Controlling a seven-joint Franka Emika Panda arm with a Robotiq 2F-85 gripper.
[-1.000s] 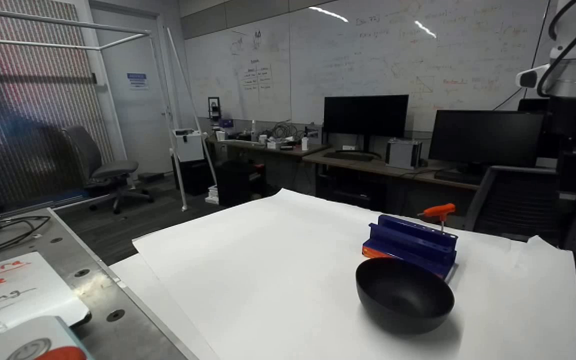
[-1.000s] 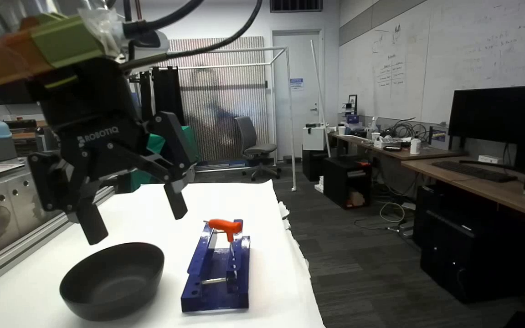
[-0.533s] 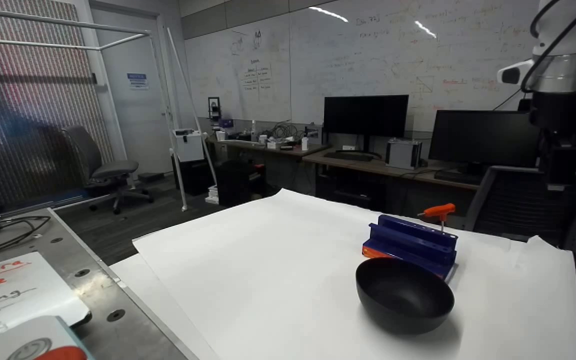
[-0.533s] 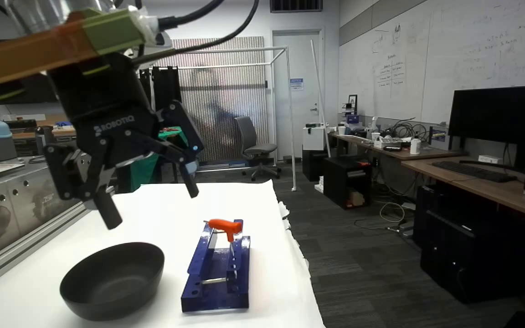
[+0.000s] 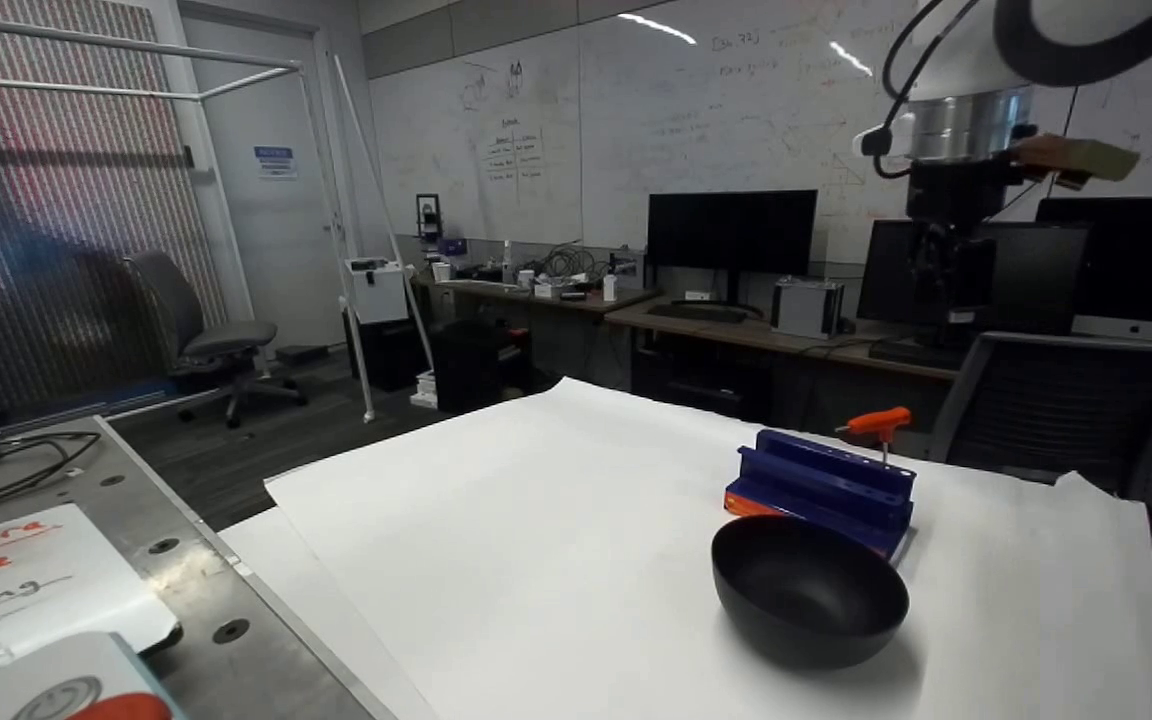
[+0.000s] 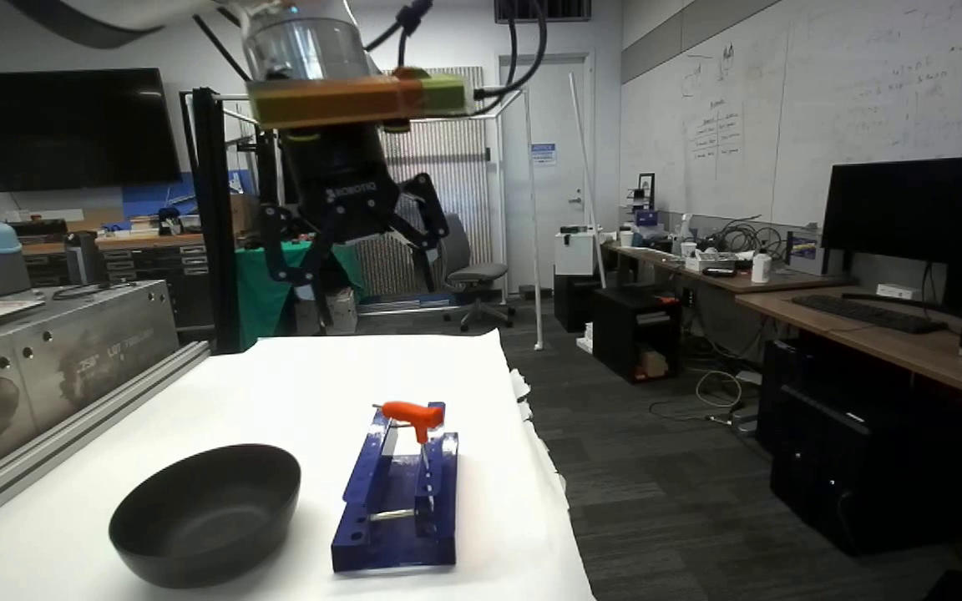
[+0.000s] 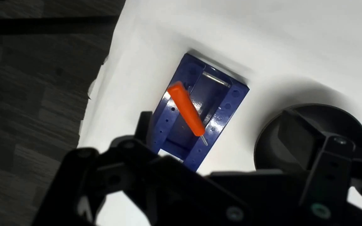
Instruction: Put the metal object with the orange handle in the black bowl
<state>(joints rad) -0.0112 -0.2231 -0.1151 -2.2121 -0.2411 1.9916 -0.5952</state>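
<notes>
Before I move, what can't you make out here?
Lower end of the tool: behind the block, in an exterior view.
Part of the bowl: behind the gripper, wrist view.
Most writing on the whiteboard: too faint, in both exterior views.
Arm: cut off by the top edge, in both exterior views.

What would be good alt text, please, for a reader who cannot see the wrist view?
An orange-handled metal tool is set in a blue holder on a white sheet, seen from above. The open gripper spans the lower part, partly hiding the black bowl at right; dark floor shows at left.
</notes>
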